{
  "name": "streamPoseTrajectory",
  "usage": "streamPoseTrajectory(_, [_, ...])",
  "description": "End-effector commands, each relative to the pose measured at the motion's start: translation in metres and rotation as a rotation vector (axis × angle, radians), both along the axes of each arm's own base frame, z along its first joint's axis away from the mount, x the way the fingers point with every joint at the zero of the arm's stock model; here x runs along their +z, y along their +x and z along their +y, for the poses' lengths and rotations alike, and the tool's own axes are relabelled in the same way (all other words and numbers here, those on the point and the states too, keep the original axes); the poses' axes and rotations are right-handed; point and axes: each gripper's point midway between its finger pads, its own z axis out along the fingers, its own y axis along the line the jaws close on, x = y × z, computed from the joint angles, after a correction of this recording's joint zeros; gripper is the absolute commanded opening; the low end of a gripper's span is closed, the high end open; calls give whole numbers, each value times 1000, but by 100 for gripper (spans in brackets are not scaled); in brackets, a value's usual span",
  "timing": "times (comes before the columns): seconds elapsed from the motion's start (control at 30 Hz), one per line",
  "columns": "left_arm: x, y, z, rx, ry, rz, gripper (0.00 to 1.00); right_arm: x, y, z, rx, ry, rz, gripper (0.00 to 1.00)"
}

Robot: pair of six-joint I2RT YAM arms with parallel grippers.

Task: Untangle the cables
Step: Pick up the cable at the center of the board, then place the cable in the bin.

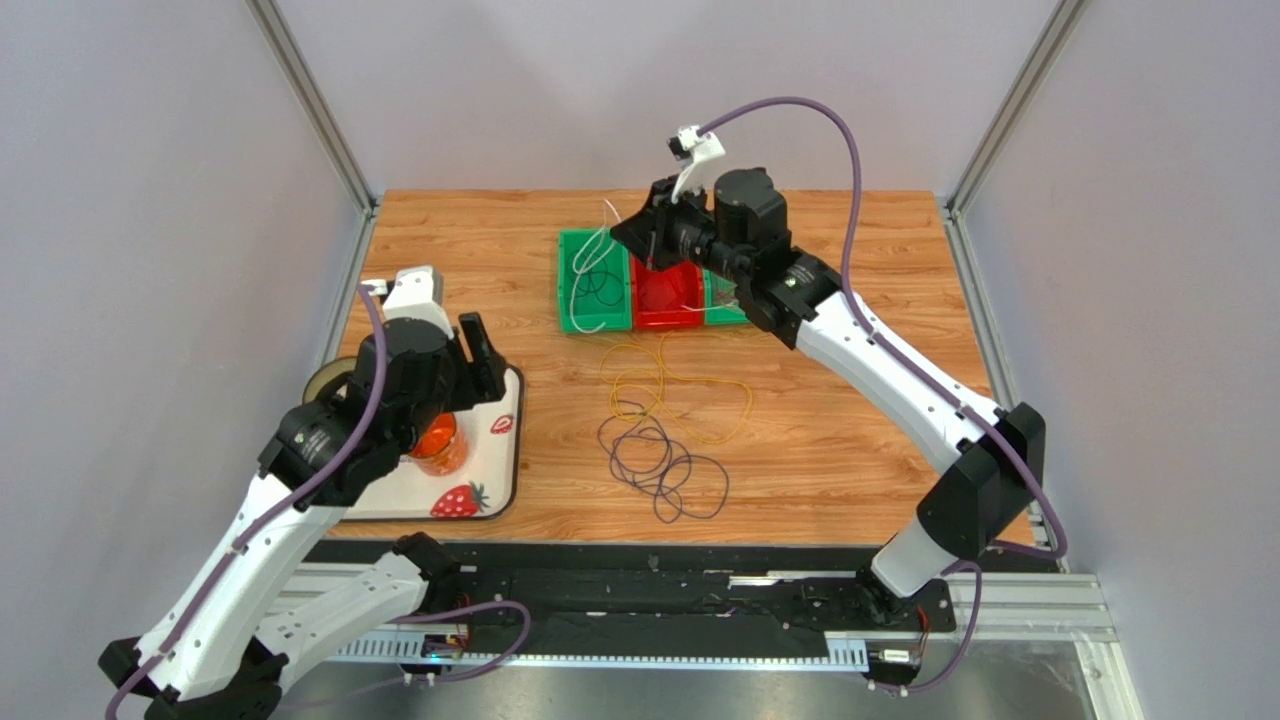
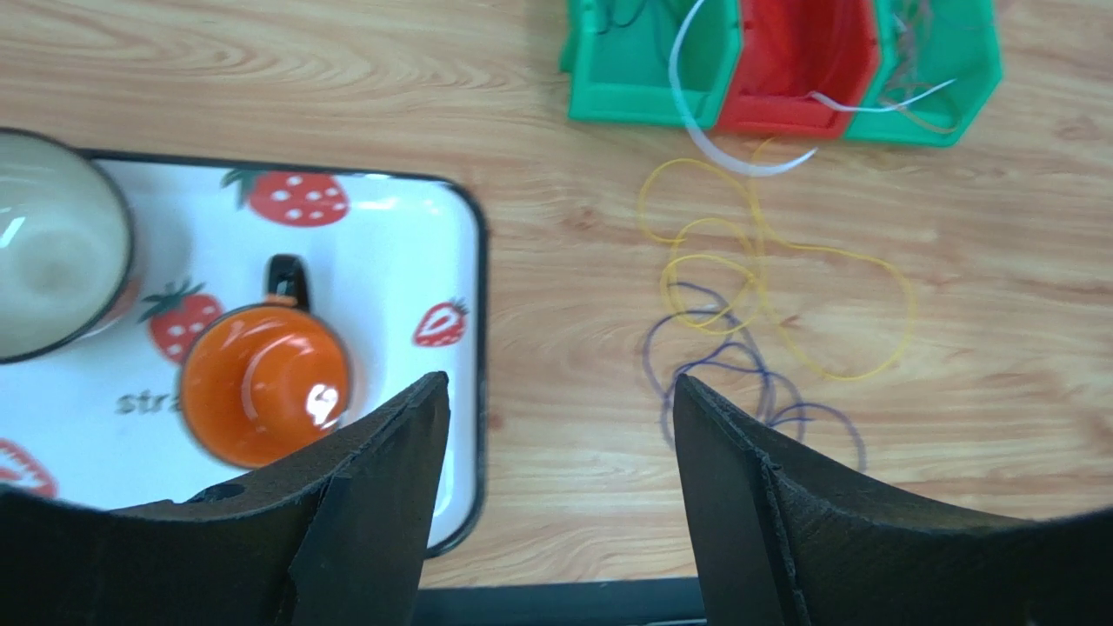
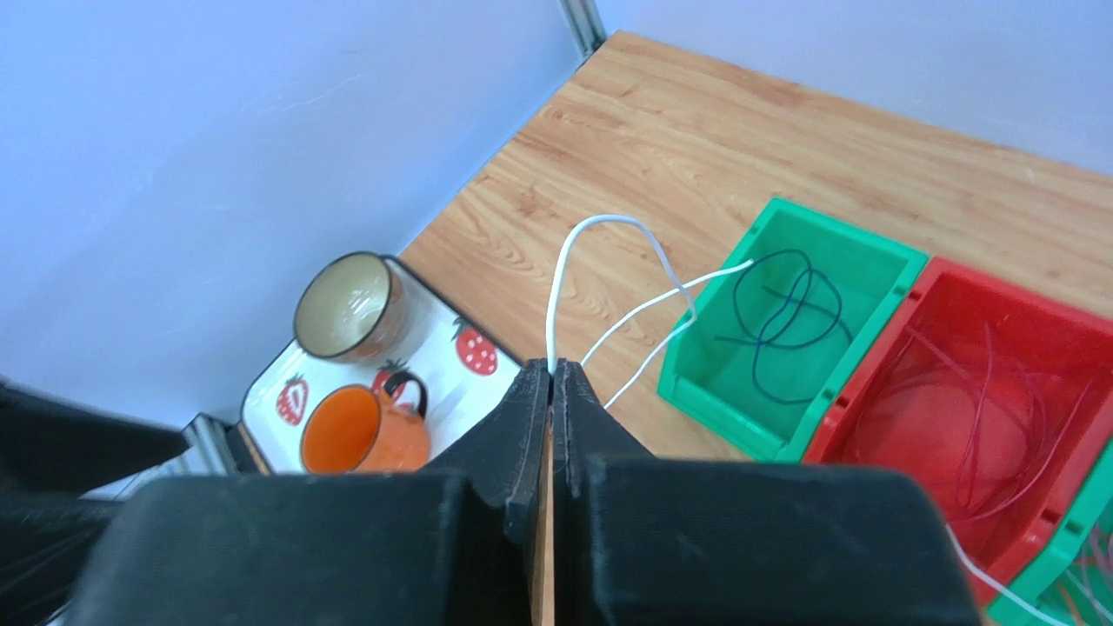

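right gripper (image 3: 550, 376) clamped on white cable (image 3: 604, 219), raised beside green bin (image 3: 849, 230), red bin (image 3: 1009, 282) next | left gripper (image 2: 559, 389) wide, empty, above strawberry tray (image 2: 392, 268) edge near orange mug (image 2: 261, 385) | yellow cables (image 2: 707, 257) and purple cables (image 1: 657, 458) loose on table (image 1: 842, 450), overlapping

Bright, even light falls from overhead, leaving only soft, faint shadows on the wooden table (image 1: 842, 465) in the top view. In the left wrist view a small white glare spot sits on the orange cup (image 2: 255, 378). There the white cable (image 2: 693, 124) at upper centre looks smeared, and the bottom corners go dark. In the right wrist view, the right gripper (image 3: 550, 378) filling the lower frame is soft-focused.
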Motion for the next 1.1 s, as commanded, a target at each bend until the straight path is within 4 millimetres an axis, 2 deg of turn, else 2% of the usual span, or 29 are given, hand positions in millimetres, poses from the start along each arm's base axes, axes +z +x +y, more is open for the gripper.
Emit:
streamPoseTrajectory(0.0, [-24,-31,44,51,152,58,72,5,27,3,-54,-51,-49,0])
streamPoseTrajectory(0.07, [-37,-38,59,87,197,60,72,1,40,7,-69,-68,-55,0])
streamPoseTrajectory(0.17, [-46,-40,66,124,173,22,72,-4,56,9,-107,-90,-55,0])
streamPoseTrajectory(0.23, [-43,-39,60,80,153,-21,72,-13,66,9,-129,-115,-48,0])
streamPoseTrajectory(0.43, [-40,-43,71,112,142,-79,72,-29,93,10,-177,-179,-45,0])
streamPoseTrajectory(0.63, [-41,-43,70,107,140,-76,72,-37,107,5,-201,-206,-50,0])
streamPoseTrajectory(0.8, [-43,-42,68,104,140,-68,71,-35,119,-4,-259,-242,-80,0])
streamPoseTrajectory(0.97, [-43,-42,69,108,143,-66,71,-42,123,3,-231,-242,-71,0])
streamPoseTrajectory(1.07, [-43,-42,69,110,143,-66,71,-54,122,15,-180,-224,-38,0])
